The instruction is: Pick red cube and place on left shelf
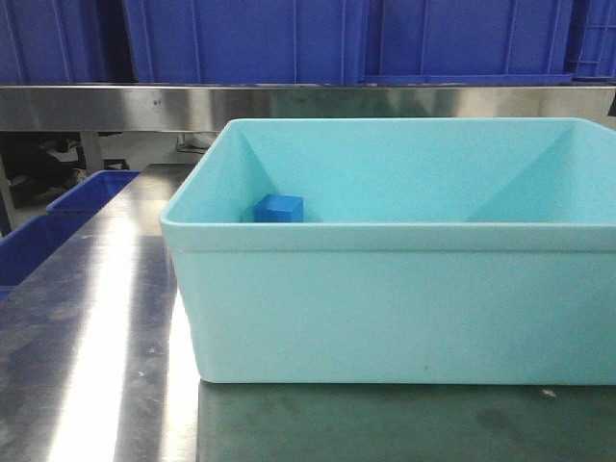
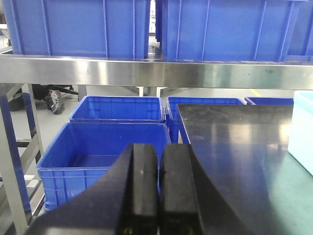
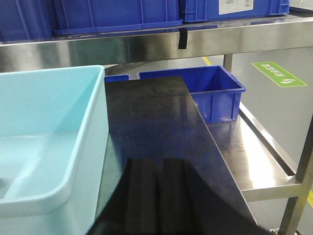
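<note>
Bare steel surface (image 1: 87, 327) across the lower left of the front view, with a pale tub (image 1: 385, 298) centre-right on it. Left tool (image 2: 158, 191) and right tool (image 3: 156, 196) pinched narrow, holding nothing. Blue cube (image 1: 279, 208) inside the tub, left of centre. No red cube anywhere in view, so cannot tell its heading or long axis. Looks like pre-reach: calls for locating it, then opening wide.

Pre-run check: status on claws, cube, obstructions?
Left claw shut, right claw shut, both empty. No red cube visible; blue cube in teal bin. Bin floor mostly hidden.
</note>
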